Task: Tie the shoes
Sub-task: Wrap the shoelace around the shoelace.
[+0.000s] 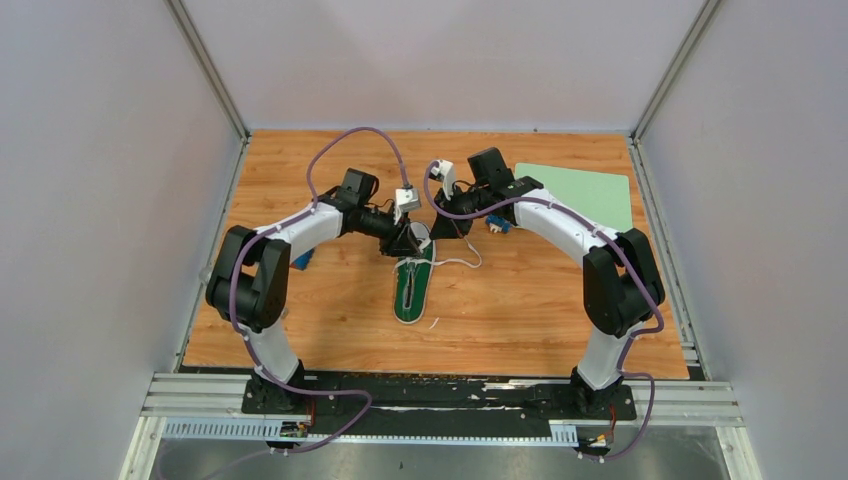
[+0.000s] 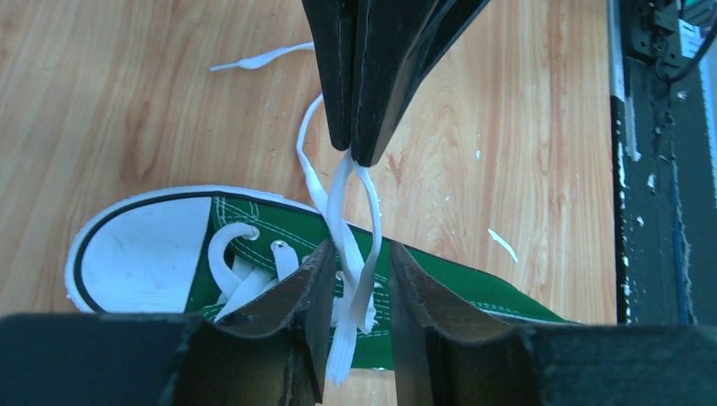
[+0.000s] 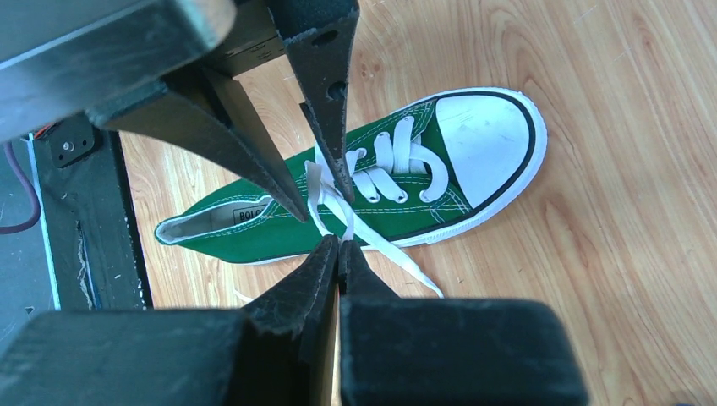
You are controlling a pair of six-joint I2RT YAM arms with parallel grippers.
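Note:
The green shoe [image 1: 411, 296] lies on the wooden table with its white toe cap [image 2: 135, 254] toward the far side. My right gripper [image 3: 338, 245] is shut on the white laces [image 3: 325, 193], lifting a loop of them above the shoe's [image 3: 220, 237] eyelets. In the left wrist view the right fingers [image 2: 355, 101] pinch the top of that loop [image 2: 342, 199]. My left gripper [image 2: 359, 254] stands open around the hanging strands, which pass between its fingers without being clamped. A loose lace end [image 3: 406, 264] trails over the table.
A pale green mat [image 1: 580, 190] lies at the back right. Small blue objects sit beside the right arm [image 1: 498, 225] and the left arm [image 1: 303, 260]. A black rail [image 1: 440, 390] runs along the near edge, and grey walls [image 1: 100, 200] enclose the table.

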